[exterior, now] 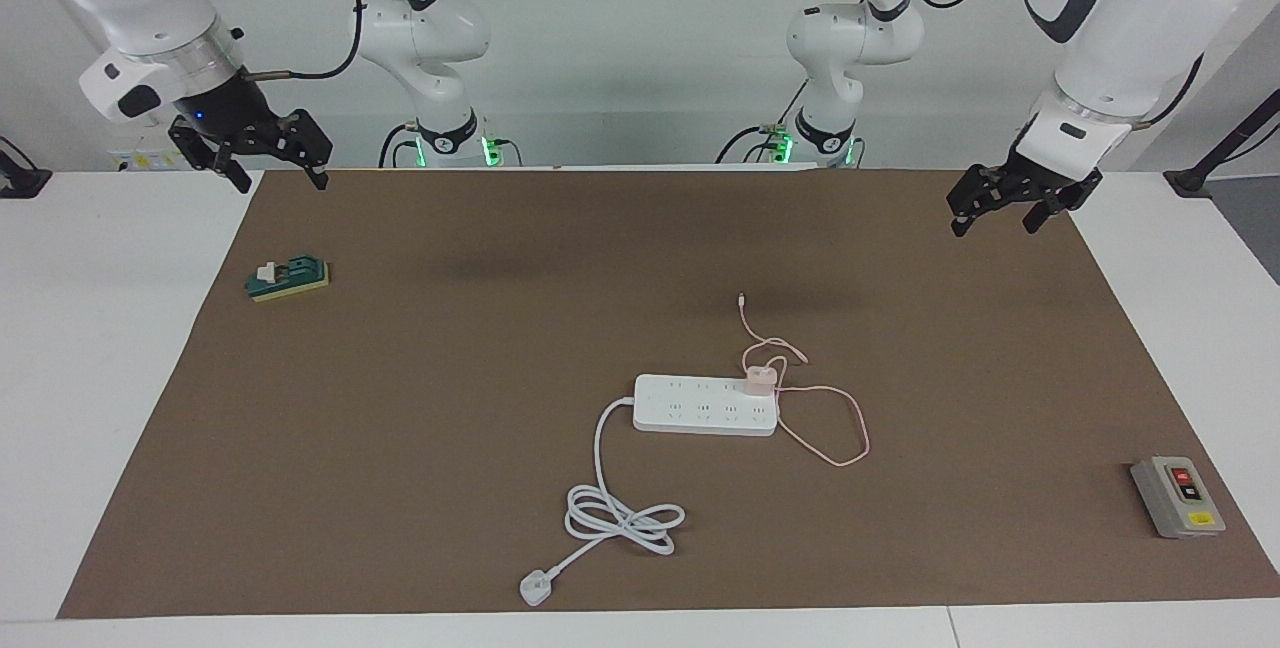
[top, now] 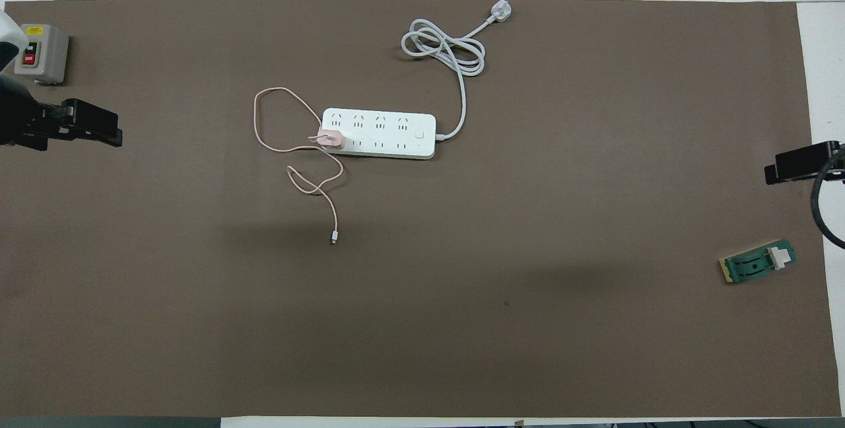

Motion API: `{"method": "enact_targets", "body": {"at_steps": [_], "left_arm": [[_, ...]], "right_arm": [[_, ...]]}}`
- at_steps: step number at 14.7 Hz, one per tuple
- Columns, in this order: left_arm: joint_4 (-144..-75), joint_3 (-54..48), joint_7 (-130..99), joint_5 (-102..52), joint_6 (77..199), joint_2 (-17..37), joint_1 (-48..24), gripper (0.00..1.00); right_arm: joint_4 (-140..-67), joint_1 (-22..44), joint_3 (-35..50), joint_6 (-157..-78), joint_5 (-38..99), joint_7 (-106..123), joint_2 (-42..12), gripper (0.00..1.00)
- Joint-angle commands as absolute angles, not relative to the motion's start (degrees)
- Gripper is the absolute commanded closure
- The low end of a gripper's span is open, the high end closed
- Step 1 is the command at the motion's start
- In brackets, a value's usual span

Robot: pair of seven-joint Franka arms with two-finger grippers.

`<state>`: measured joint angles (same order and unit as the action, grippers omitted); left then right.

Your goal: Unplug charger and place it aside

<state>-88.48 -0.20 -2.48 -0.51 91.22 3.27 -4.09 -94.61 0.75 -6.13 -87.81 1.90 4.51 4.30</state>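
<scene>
Facing view, charger (exterior: 759, 380) plugged in, well apart from left end effector (exterior: 1000, 213)

White counter (exterior: 100, 348) covered by a brown rectangular mat (exterior: 420, 378).

Long white multi-socket power strip (exterior: 700, 406), flat on the mat near its middle. Its thick white cord (exterior: 610, 513) coils farther from the robots and ends in a white flat plug (exterior: 536, 588).

Small pale-pink cube-shaped charger (exterior: 759, 379), seated in the strip at the left arm's end; its thin pink cable (exterior: 835, 428) loops on the mat beside the strip.

Grey switch box (exterior: 1177, 496), left arm's end. Green and yellow block (exterior: 289, 278), right arm's end.

Left pincer (exterior: 1005, 211), raised over the mat's corner, fingers apart. Right pincer (exterior: 280, 173), raised over its own corner, fingers apart.
</scene>
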Motion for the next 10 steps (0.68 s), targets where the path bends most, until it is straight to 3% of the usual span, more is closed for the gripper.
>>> {"method": "enact_targets", "body": {"at_steps": [1, 10], "left_arm": [[-86.2, 0.1, -2.3, -1.9, 89.8, 3.6, -4.0, 0.0], [-86.2, 0.2, -2.1, -1.8, 89.8, 3.7, -4.0, 0.0]], "right_arm": [[-94.7, 0.9, -5.9, -88.2, 0.8, 4.0, 4.7, 0.0], [-95.5, 0.7, -6.0, -88.3, 1.0, 4.0, 5.2, 0.0]]}}
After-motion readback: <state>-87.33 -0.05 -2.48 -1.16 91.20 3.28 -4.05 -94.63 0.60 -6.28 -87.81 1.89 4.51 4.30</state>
